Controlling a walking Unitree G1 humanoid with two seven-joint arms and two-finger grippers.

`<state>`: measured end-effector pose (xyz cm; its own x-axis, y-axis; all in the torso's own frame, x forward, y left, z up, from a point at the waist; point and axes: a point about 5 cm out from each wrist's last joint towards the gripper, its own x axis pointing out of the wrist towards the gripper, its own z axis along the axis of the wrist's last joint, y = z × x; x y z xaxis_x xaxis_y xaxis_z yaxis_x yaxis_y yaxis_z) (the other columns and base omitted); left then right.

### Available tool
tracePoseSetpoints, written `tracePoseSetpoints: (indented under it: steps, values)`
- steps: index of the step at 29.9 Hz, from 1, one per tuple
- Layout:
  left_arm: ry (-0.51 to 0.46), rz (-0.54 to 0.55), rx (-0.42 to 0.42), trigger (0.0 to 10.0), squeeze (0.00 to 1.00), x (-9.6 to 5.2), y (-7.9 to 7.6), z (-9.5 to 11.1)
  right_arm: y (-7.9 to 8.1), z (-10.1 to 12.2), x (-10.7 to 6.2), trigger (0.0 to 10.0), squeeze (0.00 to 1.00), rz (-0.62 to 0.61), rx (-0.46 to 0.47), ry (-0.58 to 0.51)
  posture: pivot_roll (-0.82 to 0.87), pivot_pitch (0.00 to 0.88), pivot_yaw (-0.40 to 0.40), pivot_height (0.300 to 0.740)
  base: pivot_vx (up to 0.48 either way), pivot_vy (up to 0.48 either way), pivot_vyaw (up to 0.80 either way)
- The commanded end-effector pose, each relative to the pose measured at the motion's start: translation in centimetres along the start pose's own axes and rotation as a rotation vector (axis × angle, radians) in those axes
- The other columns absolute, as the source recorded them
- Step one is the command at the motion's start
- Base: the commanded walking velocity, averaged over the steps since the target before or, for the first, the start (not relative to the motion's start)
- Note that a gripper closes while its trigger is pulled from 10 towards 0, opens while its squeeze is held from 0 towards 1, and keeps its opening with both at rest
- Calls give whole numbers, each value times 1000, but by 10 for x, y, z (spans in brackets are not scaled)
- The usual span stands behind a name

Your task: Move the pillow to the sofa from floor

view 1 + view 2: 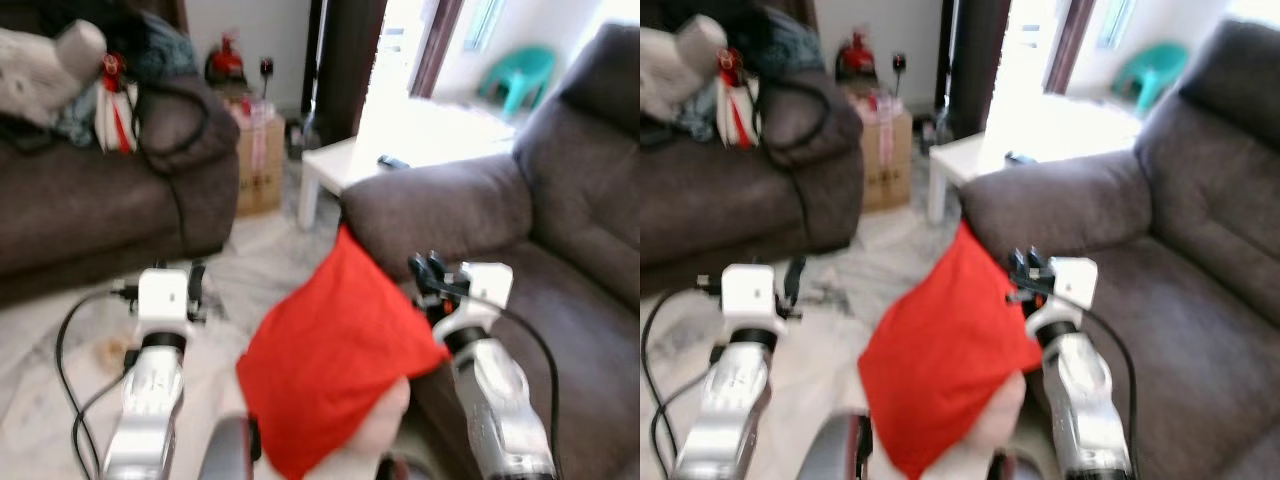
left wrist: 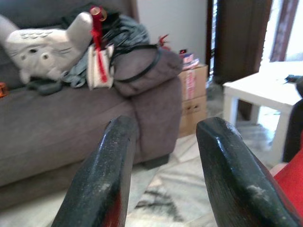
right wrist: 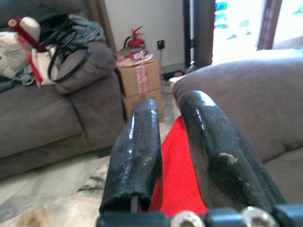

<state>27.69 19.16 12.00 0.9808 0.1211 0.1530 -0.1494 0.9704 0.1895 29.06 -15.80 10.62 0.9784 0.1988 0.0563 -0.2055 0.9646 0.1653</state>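
Red pillow (image 1: 335, 360) tilted, corner up.

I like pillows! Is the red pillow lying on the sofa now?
No, the red pillow rests on the floor, leaning against the sofa.

plush toy (image 2: 40, 47): pale grey, lying on the seat of the left couch
left couch (image 1: 90, 210): dark brown, with clutter piled along its top and arm
bag (image 1: 112, 112): white with red ribbon, beside the plush toy
dark bundle (image 2: 142, 64): on the couch arm, with a black strap around it
cardboard boxes (image 3: 141, 82): stacked two high, just beside the couch arm, with red-and-white tape
fire extinguisher (image 3: 134, 41): red, behind the boxes by the wall
white table (image 1: 345, 165): low, between the boxes and the right-hand armrest, with a small dark item (image 1: 393, 161) on top
teal chair (image 1: 520, 78): plastic, far back in bright light
floor (image 1: 60, 330): pale marble with grey veins
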Motion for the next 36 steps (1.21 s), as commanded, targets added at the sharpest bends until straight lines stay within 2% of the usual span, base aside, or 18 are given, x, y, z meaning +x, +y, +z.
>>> tracePoseSetpoints:
  steps: [1, 16, 23, 27, 33, 36]
  values:
    - [9, -22, -11, 10000, 0, 0, -7, 0, -7, 3, -2, 10000, 0, -20, -7, 0, 45, 0, -116, 609, 0, 0, 0]
    - [9, -34, -20, 10000, 0, 0, -8, -1, -8, 0, -3, 10000, 0, -22, -11, 20, 44, 0, -116, 609, 216, 0, 0]
    - [10, -39, -20, 10000, 0, 0, -9, -1, -13, -3, -2, 10000, 0, -72, 5, 44, 43, 0, -116, 609, 292, 0, 0]
    - [12, -44, -19, 10000, 0, 0, -9, -1, -14, -4, -2, 10000, 0, -78, -6, 53, 44, 0, -116, 609, 277, 0, -703]
    - [15, -93, -35, 10000, 0, -1, -16, -1, -15, -5, -2, 10000, 0, -89, -11, 55, 46, 0, -116, 609, 0, 0, 0]
    - [47, -117, -40, 10000, 0, -3, -19, -6, -15, -9, -3, 10000, 0, -103, -6, 71, 44, 0, -116, 609, 0, 0, 0]
